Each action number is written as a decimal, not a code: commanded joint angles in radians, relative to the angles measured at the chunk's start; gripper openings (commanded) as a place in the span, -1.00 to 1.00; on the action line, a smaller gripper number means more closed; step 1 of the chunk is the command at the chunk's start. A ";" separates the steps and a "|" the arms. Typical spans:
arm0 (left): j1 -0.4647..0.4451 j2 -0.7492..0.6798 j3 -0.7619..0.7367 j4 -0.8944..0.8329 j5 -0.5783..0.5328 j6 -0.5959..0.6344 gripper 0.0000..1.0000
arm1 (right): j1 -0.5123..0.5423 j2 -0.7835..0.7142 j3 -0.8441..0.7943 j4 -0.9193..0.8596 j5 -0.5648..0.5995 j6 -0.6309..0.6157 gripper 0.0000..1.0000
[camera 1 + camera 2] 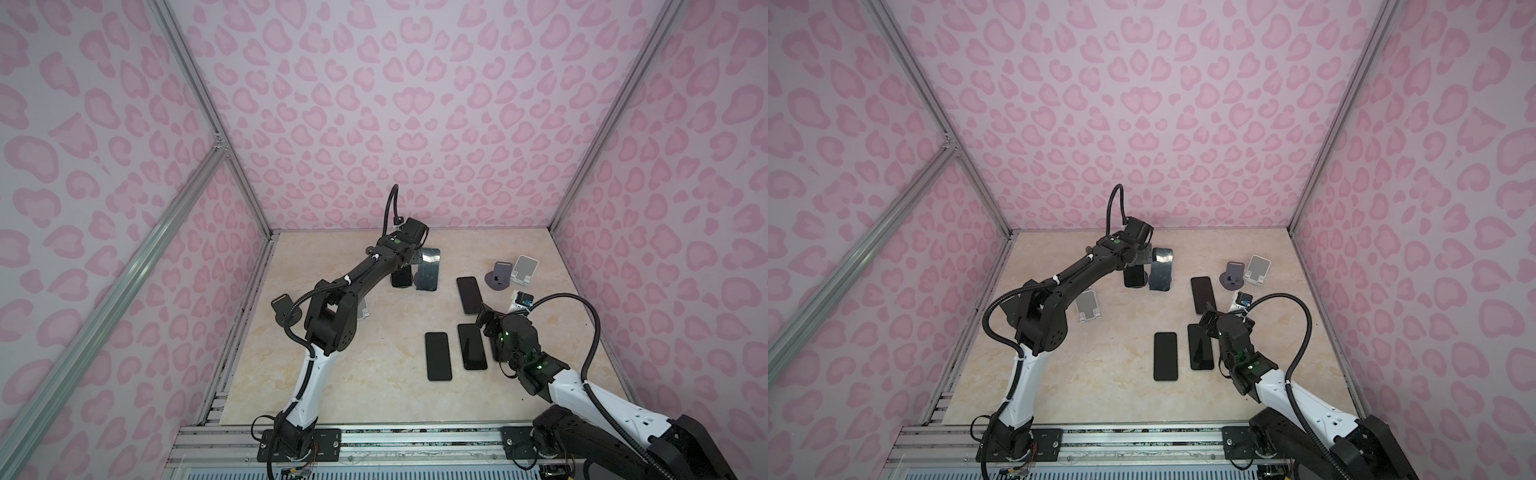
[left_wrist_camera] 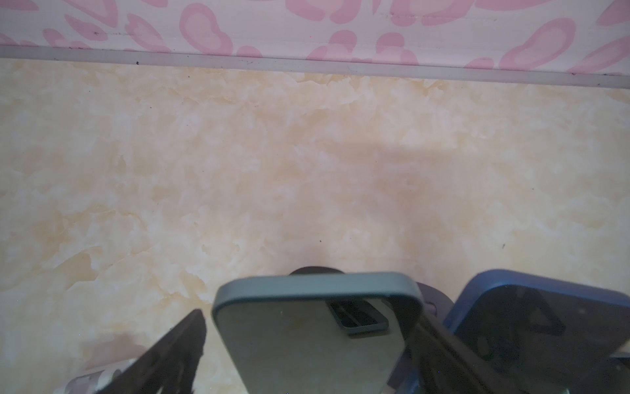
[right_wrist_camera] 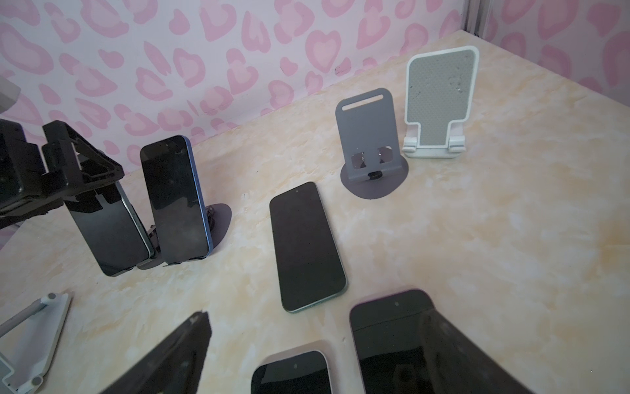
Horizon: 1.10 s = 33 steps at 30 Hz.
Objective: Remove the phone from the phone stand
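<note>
Two phones stand upright on dark phone stands at the back of the table. The phone (image 2: 306,341) with the grey-green rim sits between the fingers of my left gripper (image 2: 312,315), which is open, with a thin gap at one finger (image 2: 177,348). The top of its phone stand (image 2: 315,270) shows just behind it. In both top views the left gripper (image 1: 409,259) (image 1: 1140,259) hangs over this phone (image 1: 401,279). A blue-rimmed phone (image 3: 177,201) leans on its own stand (image 3: 221,218) right beside it. My right gripper (image 3: 317,327) is open and empty above flat phones.
Four phones lie flat on the table (image 1: 469,295) (image 1: 438,355) (image 1: 471,347). An empty grey stand (image 1: 498,276) and a white stand (image 1: 524,270) are at the back right. Another white stand (image 1: 363,309) sits beside the left arm. The back wall (image 2: 306,27) is close.
</note>
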 commanded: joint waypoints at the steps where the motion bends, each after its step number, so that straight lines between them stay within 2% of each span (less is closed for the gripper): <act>1: 0.004 0.016 0.018 0.035 -0.005 -0.023 0.95 | 0.001 0.004 0.004 0.006 0.001 -0.011 0.96; 4: 0.005 0.028 0.035 0.034 -0.003 -0.021 1.00 | 0.001 0.002 0.005 0.006 0.001 -0.011 0.95; 8: 0.006 0.038 0.052 0.032 -0.008 -0.018 0.94 | 0.002 0.004 0.005 0.006 0.000 -0.011 0.95; 20: 0.009 0.055 0.076 0.017 0.000 0.000 0.57 | 0.001 0.003 0.005 0.004 0.001 -0.012 0.96; 33: 0.010 0.042 0.071 0.000 -0.012 0.029 0.37 | 0.001 -0.005 0.005 0.001 0.001 -0.011 0.95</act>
